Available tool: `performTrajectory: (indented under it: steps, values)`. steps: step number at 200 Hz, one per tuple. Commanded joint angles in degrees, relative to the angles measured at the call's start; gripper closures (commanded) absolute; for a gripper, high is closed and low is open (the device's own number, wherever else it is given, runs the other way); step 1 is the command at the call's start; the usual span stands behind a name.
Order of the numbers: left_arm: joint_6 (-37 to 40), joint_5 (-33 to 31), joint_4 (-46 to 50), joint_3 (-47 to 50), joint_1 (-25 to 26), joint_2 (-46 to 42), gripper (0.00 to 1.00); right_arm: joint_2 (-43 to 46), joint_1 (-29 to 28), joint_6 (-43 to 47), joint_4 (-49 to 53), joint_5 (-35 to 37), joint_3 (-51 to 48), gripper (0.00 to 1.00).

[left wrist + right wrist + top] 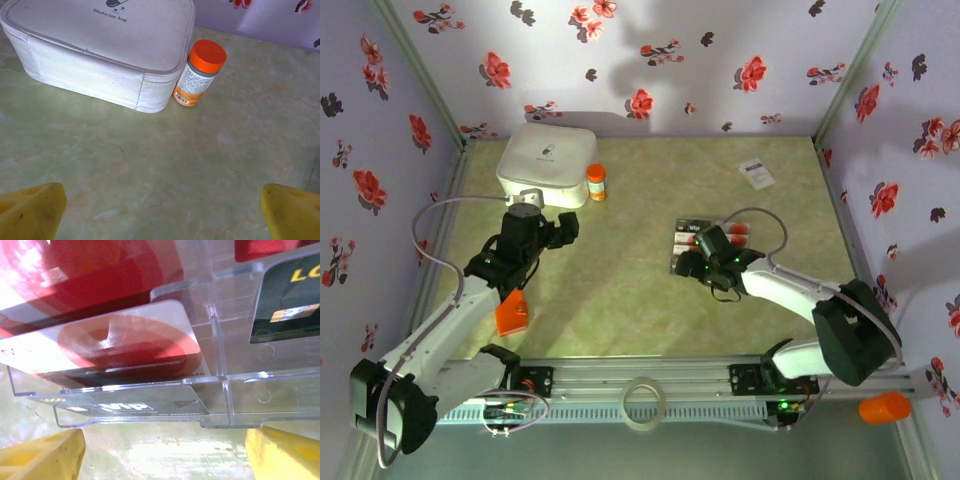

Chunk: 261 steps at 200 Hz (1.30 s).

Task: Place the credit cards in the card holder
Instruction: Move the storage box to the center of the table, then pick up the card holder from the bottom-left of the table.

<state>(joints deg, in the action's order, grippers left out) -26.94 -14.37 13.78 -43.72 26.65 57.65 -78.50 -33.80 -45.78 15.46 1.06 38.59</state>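
Credit cards [682, 245] flat, lengthwise left-to-right

The white fabric zip bag [547, 160] sits at the far left corner of the green-mottled table [620, 290]. The small orange-capped bottle [595, 182] stands upright just beside the bag's right near corner. The white card with dark print [757, 174] lies near the far right corner. The clear plastic compartment tray [240, 412] lies right of centre, with the dark red-blotched credit cards [684, 240] in its compartments. The flat orange card holder [511, 314] lies towards the near left edge, well apart from the tray.
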Motion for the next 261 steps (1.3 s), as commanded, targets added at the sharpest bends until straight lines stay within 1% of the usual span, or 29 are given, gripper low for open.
performTrajectory:
  steps: [1, 35, 73, 91, 121, 133, 149, 163, 178, 192, 213, 239, 244, 261]
  values:
    - [-0.7, 0.4, 0.4, 0.1, 0.3, -0.8, 0.00, -2.6, 1.7, 3.3, -1.8, -1.1, 3.4, 0.16]
    - [-1.2, 0.3, 1.5, -0.1, 0.4, -1.0, 0.00, -6.0, 4.2, 6.6, -1.8, -2.1, 5.4, 0.16]
    - [-1.7, 0.1, 2.9, -0.2, 0.4, -1.8, 0.00, -6.6, 6.6, 10.1, -0.5, -3.1, 5.8, 0.16]
    - [-2.3, -0.2, 3.4, 0.0, 0.3, -2.2, 0.00, -6.2, 6.9, 10.9, -0.5, -5.5, 6.0, 0.16]
    - [-4.4, -0.6, 4.8, 0.6, 0.4, -3.0, 0.00, -3.8, 5.7, 10.7, -0.8, -12.7, 6.1, 0.17]
    - [-6.7, -1.7, 6.4, 1.0, 0.3, -3.6, 0.00, -2.2, 3.7, 9.8, -0.9, -13.8, 6.1, 0.18]
    - [-11.0, -4.3, 9.8, 1.2, 0.0, -4.1, 0.00, -0.8, -0.5, 7.2, -2.4, -14.6, 6.4, 0.18]
    - [-13.2, -4.5, 11.5, 1.3, -1.3, -4.0, 0.00, -1.1, -5.4, 3.9, -4.7, -14.2, 7.3, 0.19]
    - [-13.9, -4.0, 12.6, 0.9, -3.4, -3.4, 0.00, -3.2, -10.4, 0.2, -7.0, -12.7, 9.5, 0.19]
    - [-13.4, -2.2, 13.4, -0.5, -6.4, -2.3, 0.00, -6.6, -14.9, -2.9, -10.1, -11.4, 12.3, 0.20]
    - [-10.3, 1.6, 14.3, -3.6, -11.6, -0.2, 0.00, -14.6, -21.9, -5.2, -11.1, -8.4, 20.2, 0.18]
    - [-6.3, 6.0, 15.1, -7.6, -17.8, 3.0, 0.00, -25.6, -27.8, -8.3, -13.8, -9.4, 30.6, 0.19]
    - [-5.5, 6.8, 15.4, -8.4, -18.7, 3.5, 0.00, -27.5, -28.7, -8.7, -14.9, -9.6, 32.2, 0.20]
    - [-4.1, 8.7, 16.4, -10.3, -21.9, 5.2, 0.00, -34.0, -29.9, -9.7, -17.9, -13.0, 37.8, 0.31]
